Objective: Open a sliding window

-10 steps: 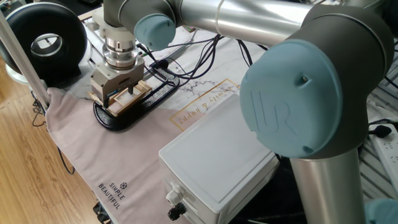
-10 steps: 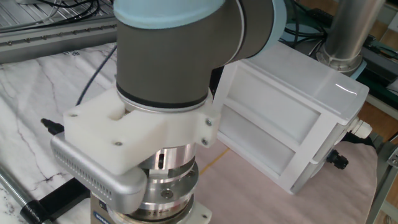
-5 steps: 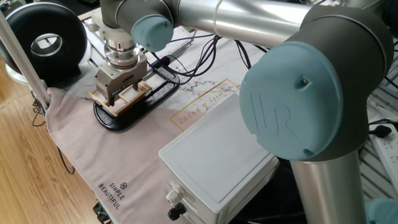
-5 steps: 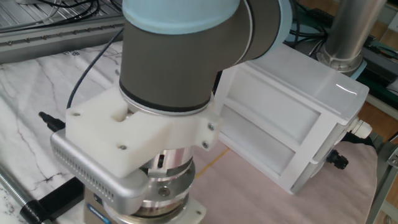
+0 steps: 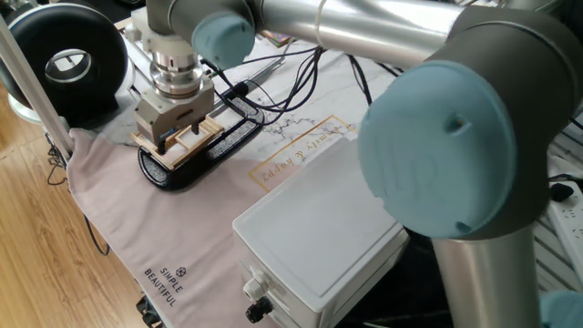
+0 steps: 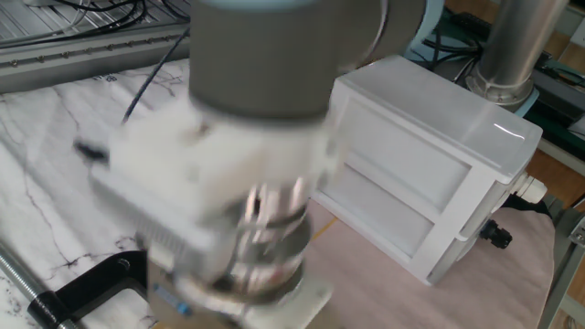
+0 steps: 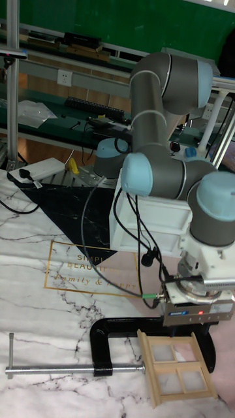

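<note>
The sliding window [image 5: 187,139] is a small pale wooden frame in a black screw clamp [image 5: 211,151], at the far left of the pink cloth. In the tall view the sliding window [image 7: 176,366] shows its four panes, held in the black clamp [image 7: 207,349]. My gripper [image 5: 165,143] reaches down from above onto the frame's left part, with its dark fingers at the wood. In the tall view the gripper [image 7: 190,332] sits right at the window's top edge, its fingertips hidden behind the frame. The other fixed view shows my blurred wrist [image 6: 228,210].
A large white box [image 5: 319,237] stands on the cloth near the front; the other fixed view shows the white box [image 6: 416,169] beside my wrist. The clamp's screw lies left of the window. Cables [image 5: 291,82] run behind. A black round device [image 5: 68,59] sits far left.
The wrist has shifted slightly to the right over the window and is motion-blurred now in the other fixed view. The window frame stays in the clamp.
</note>
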Tool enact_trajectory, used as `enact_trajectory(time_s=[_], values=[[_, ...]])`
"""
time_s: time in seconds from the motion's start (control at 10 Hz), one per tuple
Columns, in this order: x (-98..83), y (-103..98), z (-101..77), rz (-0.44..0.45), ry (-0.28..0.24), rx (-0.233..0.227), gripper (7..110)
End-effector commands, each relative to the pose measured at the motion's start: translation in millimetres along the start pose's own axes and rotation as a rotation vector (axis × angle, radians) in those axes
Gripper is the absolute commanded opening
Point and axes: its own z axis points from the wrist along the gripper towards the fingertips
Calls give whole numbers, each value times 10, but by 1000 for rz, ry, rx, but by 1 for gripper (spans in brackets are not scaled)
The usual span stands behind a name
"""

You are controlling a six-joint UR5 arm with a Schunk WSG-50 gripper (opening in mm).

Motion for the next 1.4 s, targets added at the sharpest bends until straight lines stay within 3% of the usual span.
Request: enact_trajectory(time_s=[0.0,0.1,0.4,0.5,0.7,1.0,1.3], values=[[163,288,-495,43,-14,-80,66],[173,367,-576,76,-31,-114,66],[-88,27,-560,-2,-141,-8,66],[-181,-61,-555,-33,-156,22,66],[-262,-49,-520,-36,-146,17,66],[-231,-186,-478,-60,-115,60,66],[-247,-195,-469,-66,-105,48,66]])
